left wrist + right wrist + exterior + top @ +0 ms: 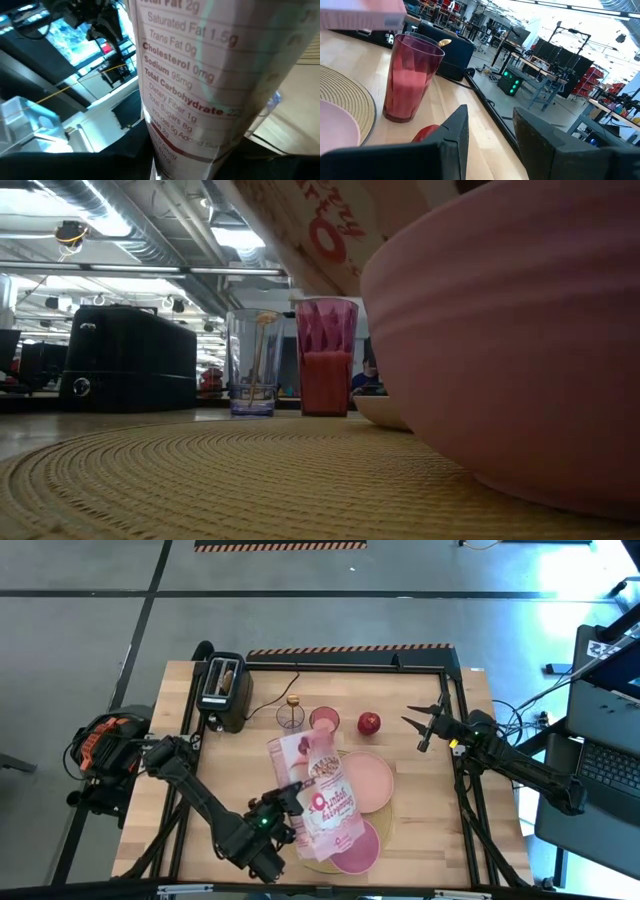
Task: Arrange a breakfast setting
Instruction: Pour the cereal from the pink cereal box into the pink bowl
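Note:
My left gripper (287, 800) is shut on the pink-and-white cereal box (325, 790), which slants above the tan placemat (318, 862). The box's near end is over the deeper-pink bowl (357, 846). The pale pink plate (367, 780) lies on the placemat's far part. The gold spoon (293, 700) stands in a clear glass (291, 717). The red apple (369, 723) rests on the table beside a pink tumbler (324, 720). No toast sticks out of the black toaster (225, 692). My right gripper (424, 725) is open, right of the apple. My left gripper holds the cereal box at its left long edge (297, 792), about midway along it, coming from the table's left. The box's nutrition panel (190, 85) fills much of the left wrist view, and the fingers show at the bottom on either side of it. The box is lifted clear and tilted, its near end (340, 838) over the bowl.
The low view shows the bowl (520, 350) close up on the placemat (250, 480), with the toaster (125, 360), glass (250, 360) and tumbler (326, 355) behind. The right wrist view shows the tumbler (412, 82) and apple (425, 134) ahead of the fingers.

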You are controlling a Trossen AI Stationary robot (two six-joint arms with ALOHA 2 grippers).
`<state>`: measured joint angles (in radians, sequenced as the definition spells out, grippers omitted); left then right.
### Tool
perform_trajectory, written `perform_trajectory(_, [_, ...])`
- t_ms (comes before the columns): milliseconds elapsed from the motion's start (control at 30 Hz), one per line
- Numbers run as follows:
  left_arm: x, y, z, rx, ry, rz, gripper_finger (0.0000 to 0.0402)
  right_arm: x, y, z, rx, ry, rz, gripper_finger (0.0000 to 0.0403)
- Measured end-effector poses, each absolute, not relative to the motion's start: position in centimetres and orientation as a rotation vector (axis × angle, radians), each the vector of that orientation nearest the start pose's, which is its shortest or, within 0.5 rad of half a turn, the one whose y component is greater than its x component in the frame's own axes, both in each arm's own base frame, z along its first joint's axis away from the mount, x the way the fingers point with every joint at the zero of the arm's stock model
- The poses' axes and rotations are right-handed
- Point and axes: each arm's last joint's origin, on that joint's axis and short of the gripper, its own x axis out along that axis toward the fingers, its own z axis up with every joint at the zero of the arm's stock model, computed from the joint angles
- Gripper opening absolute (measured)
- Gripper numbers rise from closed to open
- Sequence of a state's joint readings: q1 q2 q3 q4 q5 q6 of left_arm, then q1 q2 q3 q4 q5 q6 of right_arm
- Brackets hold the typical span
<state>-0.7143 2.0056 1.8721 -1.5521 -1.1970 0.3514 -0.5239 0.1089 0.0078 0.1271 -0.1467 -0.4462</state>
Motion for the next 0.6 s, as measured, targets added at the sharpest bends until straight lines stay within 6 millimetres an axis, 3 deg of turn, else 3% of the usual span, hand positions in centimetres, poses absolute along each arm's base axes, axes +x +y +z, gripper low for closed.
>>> perform_trajectory(600, [30.34,-22.94,29.37,1.777,1.015,0.237,0.013,9.19,-4.82,16.92,-0.449,0.064,-0.375,0.0127])
